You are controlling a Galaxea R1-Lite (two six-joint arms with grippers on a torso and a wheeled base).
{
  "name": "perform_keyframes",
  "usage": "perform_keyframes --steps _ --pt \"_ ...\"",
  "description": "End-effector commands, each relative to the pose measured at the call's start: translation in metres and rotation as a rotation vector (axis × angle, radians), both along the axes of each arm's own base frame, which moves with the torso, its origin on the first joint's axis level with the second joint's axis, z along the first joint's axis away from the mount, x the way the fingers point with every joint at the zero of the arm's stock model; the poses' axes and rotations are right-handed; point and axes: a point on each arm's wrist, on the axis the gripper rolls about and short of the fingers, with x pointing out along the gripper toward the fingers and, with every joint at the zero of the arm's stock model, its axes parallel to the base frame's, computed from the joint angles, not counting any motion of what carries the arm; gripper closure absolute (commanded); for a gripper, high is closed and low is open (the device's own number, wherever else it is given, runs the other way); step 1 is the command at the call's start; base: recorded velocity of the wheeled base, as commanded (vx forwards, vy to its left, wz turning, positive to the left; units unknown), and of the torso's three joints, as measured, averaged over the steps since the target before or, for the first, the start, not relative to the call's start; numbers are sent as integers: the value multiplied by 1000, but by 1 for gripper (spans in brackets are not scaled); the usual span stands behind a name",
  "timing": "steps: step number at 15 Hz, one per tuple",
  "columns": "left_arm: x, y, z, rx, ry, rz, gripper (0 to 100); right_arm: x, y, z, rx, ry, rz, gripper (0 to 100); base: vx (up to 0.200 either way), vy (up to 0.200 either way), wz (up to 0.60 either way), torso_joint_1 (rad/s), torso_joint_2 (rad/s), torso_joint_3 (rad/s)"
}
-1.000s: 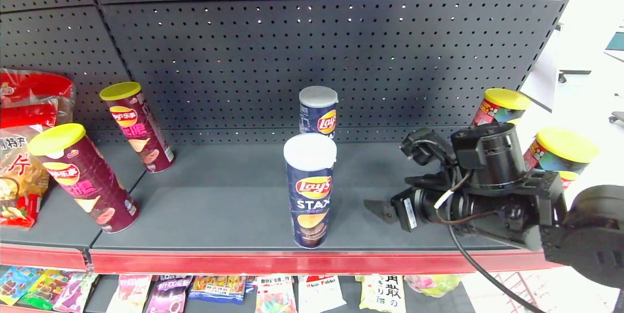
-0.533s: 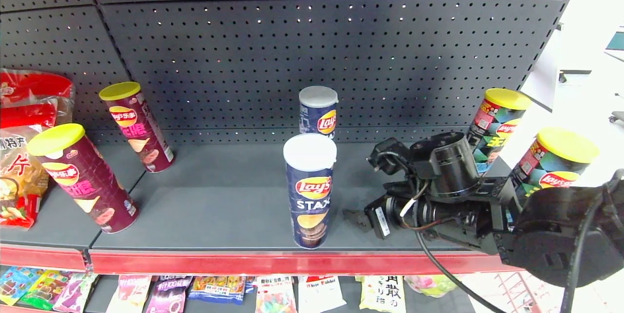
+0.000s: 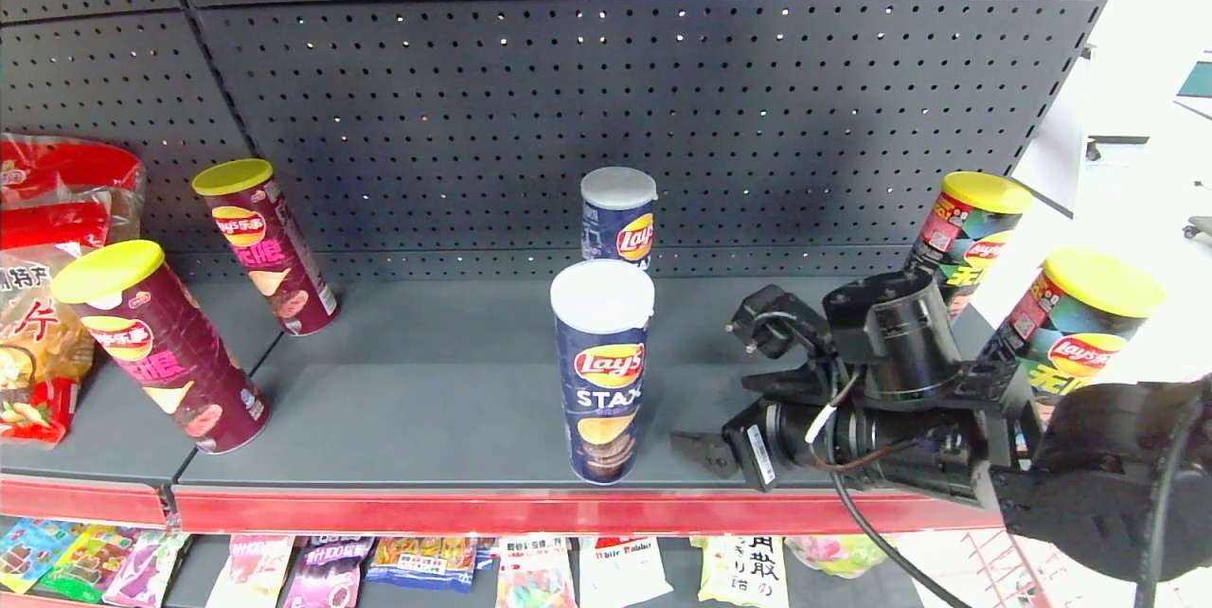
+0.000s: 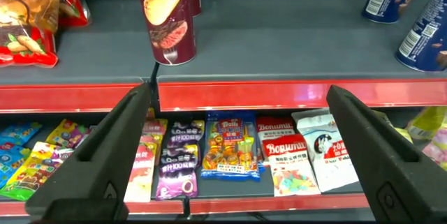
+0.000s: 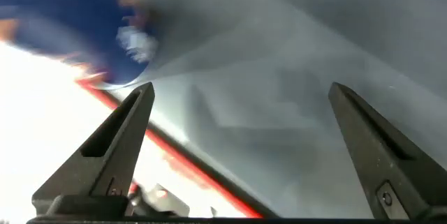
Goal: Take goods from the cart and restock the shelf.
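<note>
A blue chip can (image 3: 602,371) with a white lid stands upright near the shelf's front edge, and a second blue can (image 3: 618,215) stands behind it by the back panel. My right gripper (image 3: 705,452) hovers low over the shelf (image 3: 436,400), just right of the front blue can and clear of it. In the right wrist view the right gripper (image 5: 241,91) is open and holds nothing, with the blue can (image 5: 70,28) blurred beside one finger. My left gripper (image 4: 239,95) is open and empty in front of the shelf's red edge (image 4: 244,93).
Two maroon cans with yellow lids (image 3: 161,343) (image 3: 267,243) lean at the left, next to snack bags (image 3: 38,333). Two yellow-lidded cans (image 3: 966,220) (image 3: 1079,314) stand at the right end. Snack bags (image 4: 230,151) lie on the lower shelf. Bare shelf lies between the maroon and blue cans.
My right arm has moved left and toward the shelf's front edge, closer to the front blue can, uncovering the two right-hand cans. The cans have not moved.
</note>
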Motion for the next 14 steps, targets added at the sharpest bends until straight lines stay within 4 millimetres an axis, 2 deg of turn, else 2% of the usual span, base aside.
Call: perform_keyframes --steps 1,3,7,10,14 --pt "0 0 0 0 0 0 0 -12 -18 25 128 -28 148 0 0 0 0 0 0 0" --pt "0 0 0 0 0 0 0 -9 -18 32 209 -71 297 0 0 0 0 0 0 0" --pt "0 0 0 0 0 0 0 4 -7 31 315 -162 472 0 0 0 0 0 0 0" --pt "0 0 0 0 0 0 0 7 -5 28 305 -168 497 0 0 0 0 0 0 0" --pt "0 0 0 0 0 0 0 21 2 25 300 -220 508 0 0 0 0 0 0 0"
